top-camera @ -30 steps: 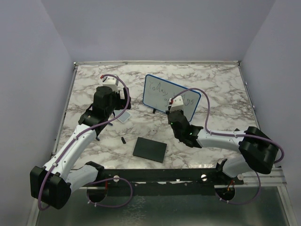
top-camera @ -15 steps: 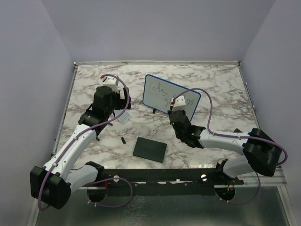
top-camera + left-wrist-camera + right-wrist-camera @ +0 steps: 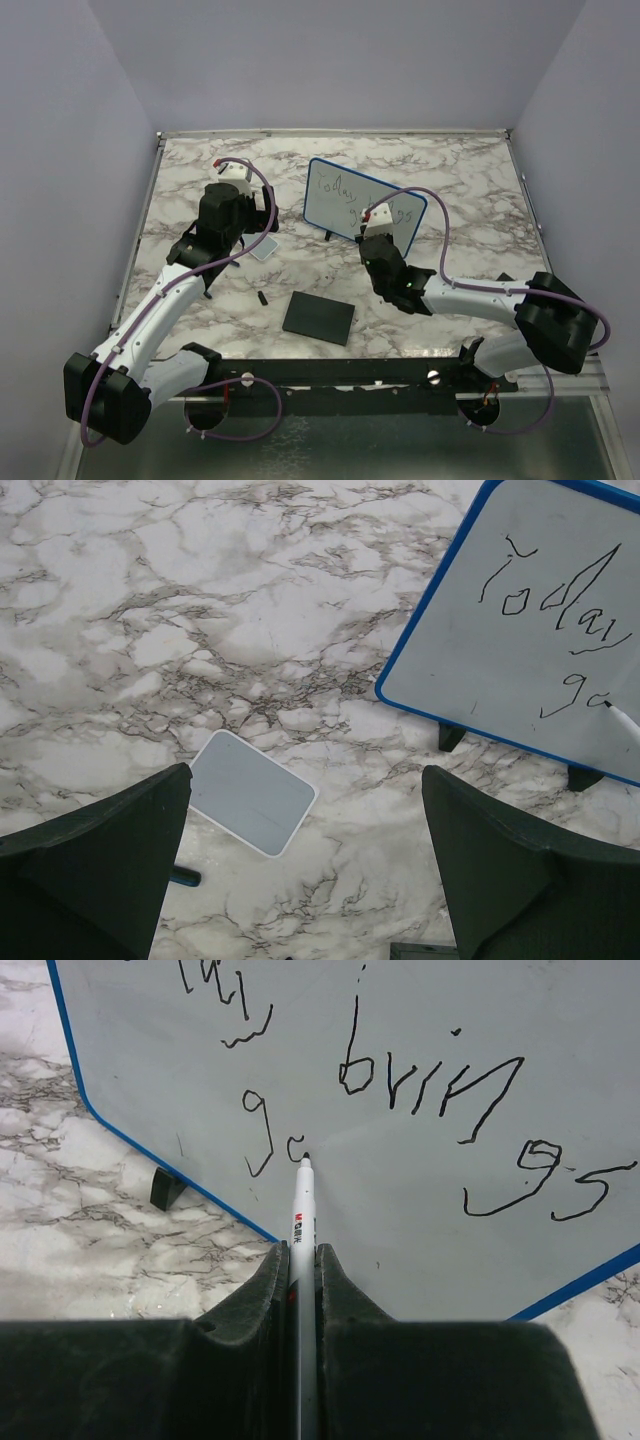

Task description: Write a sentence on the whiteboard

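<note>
The whiteboard point(image 3: 335, 193) stands tilted on two black feet at the table's middle back. It also shows in the left wrist view point(image 3: 520, 650) and fills the right wrist view point(image 3: 400, 1020). The sentence reads "Today" point(image 3: 560, 600) on the upper line with "brings" point(image 3: 440, 1090) beside it. A "g" and a partial letter point(image 3: 262, 1135) start the lower line. My right gripper point(image 3: 301, 1252) is shut on a white marker point(image 3: 303, 1210), whose tip touches the board next to the partial letter. My left gripper point(image 3: 300, 870) is open and empty above the table, left of the board.
A small pale grey-edged tile point(image 3: 252, 805) lies under my left gripper; it also shows in the top view point(image 3: 262, 249). A black square pad point(image 3: 319, 317) lies near the front middle. A small dark cap point(image 3: 262, 298) lies left of it. Walls close in the table.
My right arm has shifted slightly while holding the marker at the board's lower line. My left arm has not moved.
</note>
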Motion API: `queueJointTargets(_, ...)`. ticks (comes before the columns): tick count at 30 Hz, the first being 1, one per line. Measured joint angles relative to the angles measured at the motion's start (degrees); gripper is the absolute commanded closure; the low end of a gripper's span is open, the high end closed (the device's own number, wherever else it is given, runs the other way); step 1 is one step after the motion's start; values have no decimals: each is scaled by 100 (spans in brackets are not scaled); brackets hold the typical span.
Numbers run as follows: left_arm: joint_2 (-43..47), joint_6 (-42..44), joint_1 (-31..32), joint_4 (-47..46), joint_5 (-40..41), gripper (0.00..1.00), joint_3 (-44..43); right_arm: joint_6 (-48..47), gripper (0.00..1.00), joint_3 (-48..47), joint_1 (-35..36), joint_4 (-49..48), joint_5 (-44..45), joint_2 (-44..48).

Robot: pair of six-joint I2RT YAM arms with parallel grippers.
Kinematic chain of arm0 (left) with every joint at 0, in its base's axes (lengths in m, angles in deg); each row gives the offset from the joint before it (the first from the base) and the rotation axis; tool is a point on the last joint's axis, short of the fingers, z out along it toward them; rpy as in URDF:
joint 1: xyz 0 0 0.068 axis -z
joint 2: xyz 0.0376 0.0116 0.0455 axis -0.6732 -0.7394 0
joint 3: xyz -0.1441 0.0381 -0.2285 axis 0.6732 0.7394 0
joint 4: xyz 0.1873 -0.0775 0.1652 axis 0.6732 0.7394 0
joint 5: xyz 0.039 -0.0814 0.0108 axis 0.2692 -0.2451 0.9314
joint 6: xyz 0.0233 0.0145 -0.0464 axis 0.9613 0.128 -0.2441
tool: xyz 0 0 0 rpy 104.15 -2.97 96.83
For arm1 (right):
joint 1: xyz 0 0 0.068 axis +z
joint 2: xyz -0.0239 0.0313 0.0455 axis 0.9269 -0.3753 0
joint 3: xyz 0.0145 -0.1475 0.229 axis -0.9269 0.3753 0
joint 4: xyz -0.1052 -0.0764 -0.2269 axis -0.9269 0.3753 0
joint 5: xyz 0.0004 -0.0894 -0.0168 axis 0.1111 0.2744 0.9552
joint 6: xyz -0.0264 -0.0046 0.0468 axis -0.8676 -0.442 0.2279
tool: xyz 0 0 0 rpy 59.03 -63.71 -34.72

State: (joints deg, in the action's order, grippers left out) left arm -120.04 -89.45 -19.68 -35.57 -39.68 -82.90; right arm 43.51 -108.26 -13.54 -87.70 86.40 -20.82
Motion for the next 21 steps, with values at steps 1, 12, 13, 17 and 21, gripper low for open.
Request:
queueJointTargets(1,0,0,0,-2,0,1,0,-2,100,-2,0,0,0,0)
queueJointTargets(12,0,0,37,0,0,1,0,-101,100,-9,-2,-74,-184,11)
queueJointTargets(13,0,0,37,-2,0,1,0,-131,100,-9,-4,-70,-262,33)
queueJointTargets(17,0,-2,37,0,-2,1,0,-192,100,-7,-11,-52,-535,299)
queueJointTargets(21,0,0,37,-2,-2,1,0,-140,100,-7,-9,70,-553,586)
